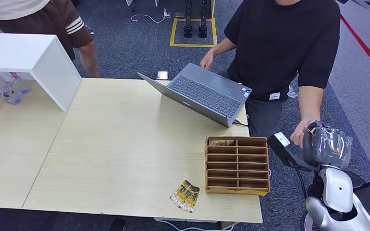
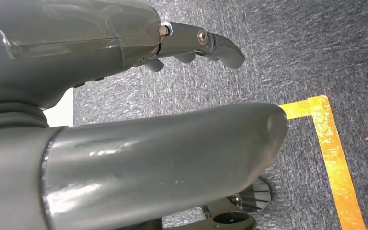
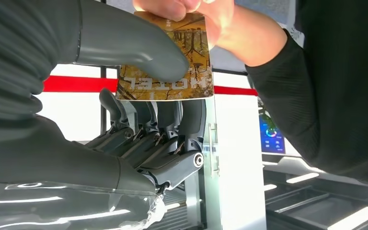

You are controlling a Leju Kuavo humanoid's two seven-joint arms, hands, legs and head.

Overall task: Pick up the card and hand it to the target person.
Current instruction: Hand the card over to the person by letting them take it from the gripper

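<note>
Underfoot, dark grey carpet [image 1: 125,43] beneath a pale wooden table [image 1: 115,144].

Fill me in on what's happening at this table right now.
The robot's right hand holds a hotel card between thumb and fingers, raised beside the table, while a person in a black shirt pinches the card's other end with their hand: the handover is under way. The left hand hangs over the carpet, holding nothing. More cards lie on the table beside a wooden slotted box, behind which stands an open laptop.
</note>
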